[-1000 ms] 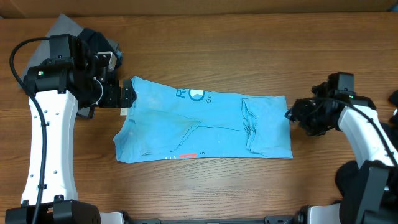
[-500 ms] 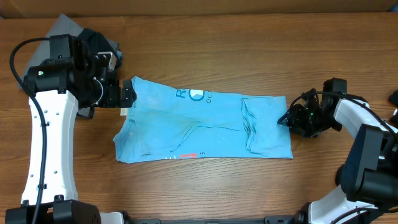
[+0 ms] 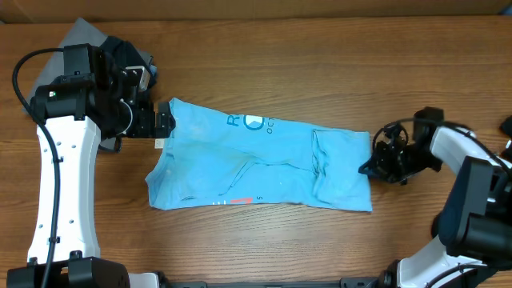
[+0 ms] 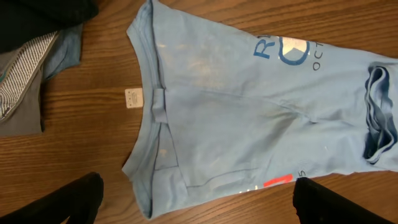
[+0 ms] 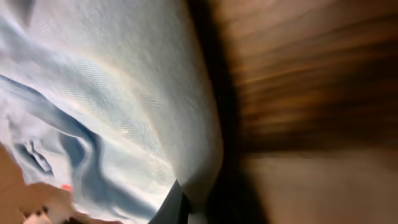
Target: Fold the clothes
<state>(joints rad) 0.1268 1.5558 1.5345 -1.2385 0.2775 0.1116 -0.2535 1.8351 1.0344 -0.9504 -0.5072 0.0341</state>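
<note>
The clothes I work on are a light blue T-shirt (image 3: 256, 164) with printed lettering, folded into a long strip across the middle of the table. My right gripper (image 3: 368, 166) is at its right edge, shut on the hem. In the right wrist view the blue fabric (image 5: 124, 93) fills the left half, bunched against my dark fingertip (image 5: 176, 204). My left gripper (image 3: 164, 122) hovers over the shirt's upper left corner. In the left wrist view its fingers (image 4: 74, 199) stand wide open with nothing gripped, above the shirt (image 4: 249, 106) and its white label (image 4: 131, 98).
A heap of dark and grey clothes (image 3: 92, 40) lies at the back left corner, also showing as clothes (image 4: 25, 68) in the left wrist view. A black object (image 3: 507, 124) pokes in at the right edge. Bare wood surrounds the shirt.
My right gripper moved down to the shirt's right edge and shut on the hem. That edge shifted slightly. The left arm has not moved.
</note>
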